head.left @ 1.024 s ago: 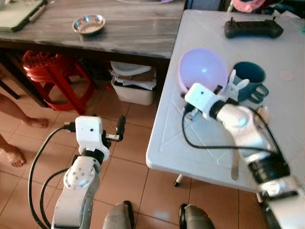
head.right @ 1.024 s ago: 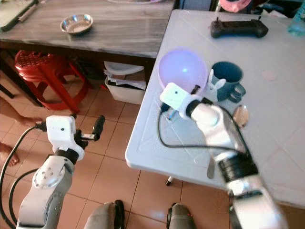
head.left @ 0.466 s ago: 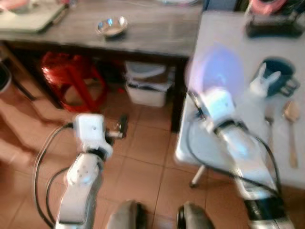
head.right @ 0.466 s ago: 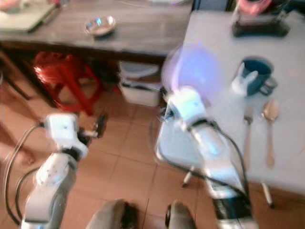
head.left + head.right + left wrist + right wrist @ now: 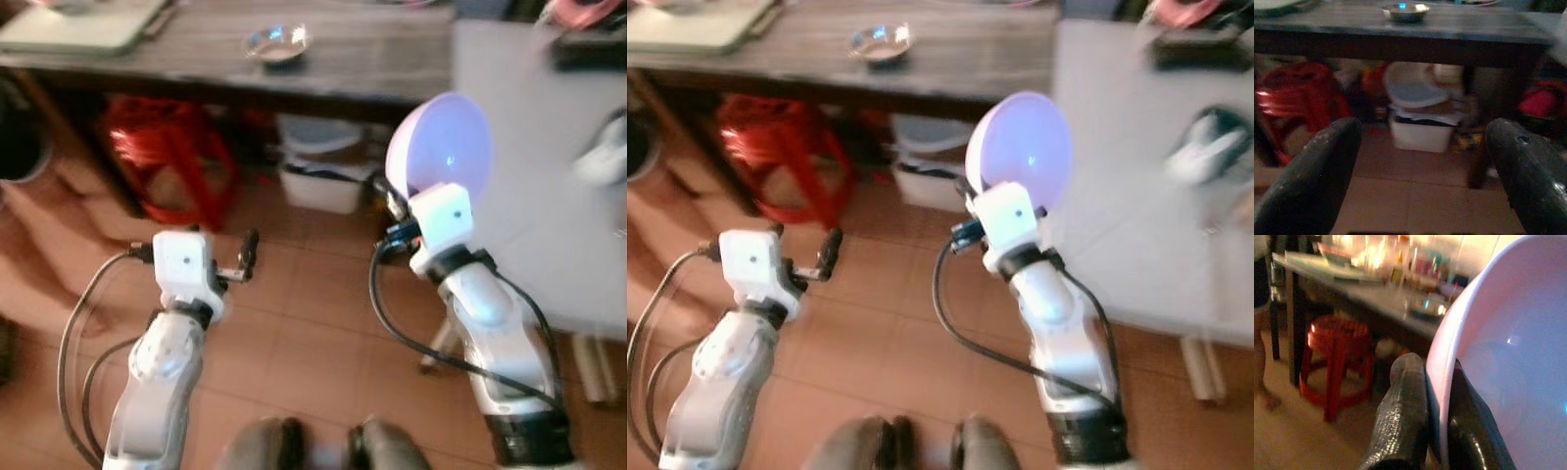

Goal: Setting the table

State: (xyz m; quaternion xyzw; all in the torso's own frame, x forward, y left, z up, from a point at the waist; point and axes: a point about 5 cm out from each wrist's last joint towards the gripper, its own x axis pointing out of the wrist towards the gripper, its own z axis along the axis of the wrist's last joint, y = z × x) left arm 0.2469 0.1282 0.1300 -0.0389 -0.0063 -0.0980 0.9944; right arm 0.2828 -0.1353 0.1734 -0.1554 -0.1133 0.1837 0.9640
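A lavender plastic bowl (image 5: 441, 142) hangs tilted on edge in the air, just off the white table's (image 5: 529, 147) left side and above the tiled floor. My right gripper (image 5: 1437, 382) is shut on the bowl's rim (image 5: 1442, 357), one black finger (image 5: 1405, 396) outside and one inside. My left gripper (image 5: 245, 257) hangs low over the floor on the left, open, with nothing between its fingers (image 5: 1312, 171). A blurred teal mug (image 5: 1215, 137) stands on the white table.
A dark wooden table (image 5: 196, 49) runs along the back with a small metal bowl (image 5: 277, 43) on it. Under it are a red stool (image 5: 167, 162) and a white bin (image 5: 323, 176). A person's bare leg (image 5: 39, 245) is at the left. A black controller (image 5: 1200, 49) lies far back on the white table.
The view has swung left and blurred. My right gripper has raised the lavender bowl off the white table's edge and tipped it upright. The left arm holds its pose.
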